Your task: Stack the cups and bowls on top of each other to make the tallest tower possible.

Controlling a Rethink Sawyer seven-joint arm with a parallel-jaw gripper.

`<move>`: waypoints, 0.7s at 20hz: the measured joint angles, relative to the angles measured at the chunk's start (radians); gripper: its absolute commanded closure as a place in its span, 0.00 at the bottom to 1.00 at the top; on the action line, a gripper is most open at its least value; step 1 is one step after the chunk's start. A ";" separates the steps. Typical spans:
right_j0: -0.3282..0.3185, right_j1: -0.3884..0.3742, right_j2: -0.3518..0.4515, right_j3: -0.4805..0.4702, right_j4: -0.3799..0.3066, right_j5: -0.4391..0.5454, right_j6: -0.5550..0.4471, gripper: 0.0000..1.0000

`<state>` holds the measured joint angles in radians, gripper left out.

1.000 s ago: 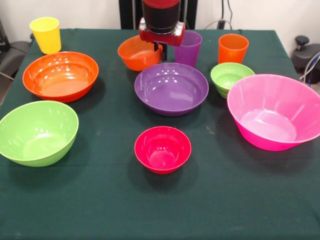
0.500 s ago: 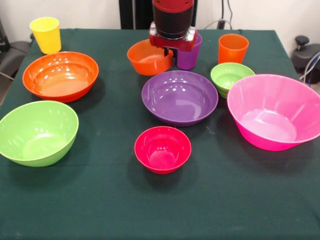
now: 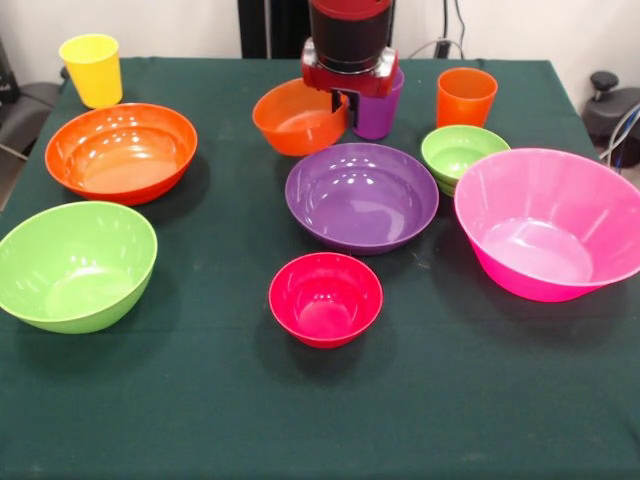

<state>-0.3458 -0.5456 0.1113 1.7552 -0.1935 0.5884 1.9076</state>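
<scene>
at the far middle of the green-clothed table (image 3: 200,420), the gripper (image 3: 343,102) hangs down at the rim of the small orange bowl (image 3: 296,117), just beside the purple cup (image 3: 379,108); its fingers are mostly hidden, so i cannot tell whether the jaws grip the rim or stand apart. the bowl sits tilted, just behind the purple bowl (image 3: 362,196). the small red-magenta bowl (image 3: 325,298) stands alone nearer the camera, nothing in it. the small green bowl (image 3: 464,155) is touching the huge pink bowl (image 3: 552,222), with the orange cup (image 3: 466,96) behind it. on the other side lie the large orange bowl (image 3: 120,151), the lime green bowl (image 3: 75,264) and the yellow cup (image 3: 92,69).
</scene>
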 measured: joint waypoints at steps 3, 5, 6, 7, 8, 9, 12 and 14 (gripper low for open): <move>0.000 -0.039 0.000 0.000 0.011 0.063 0.000 1.00; 0.000 -0.053 -0.001 0.000 0.014 0.087 0.000 1.00; 0.001 -0.069 -0.001 0.000 0.019 0.115 0.000 1.00; 0.001 -0.080 -0.001 0.000 0.023 0.135 0.000 1.00; 0.002 -0.088 -0.002 0.000 0.026 0.150 0.000 1.00; 0.003 -0.095 -0.002 0.000 0.029 0.164 0.000 1.00; 0.007 -0.126 -0.002 0.000 0.039 0.218 0.000 1.00; 0.010 -0.135 -0.002 0.000 0.042 0.232 0.000 1.00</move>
<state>-0.3357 -0.6803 0.1091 1.7550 -0.1519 0.8199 1.9076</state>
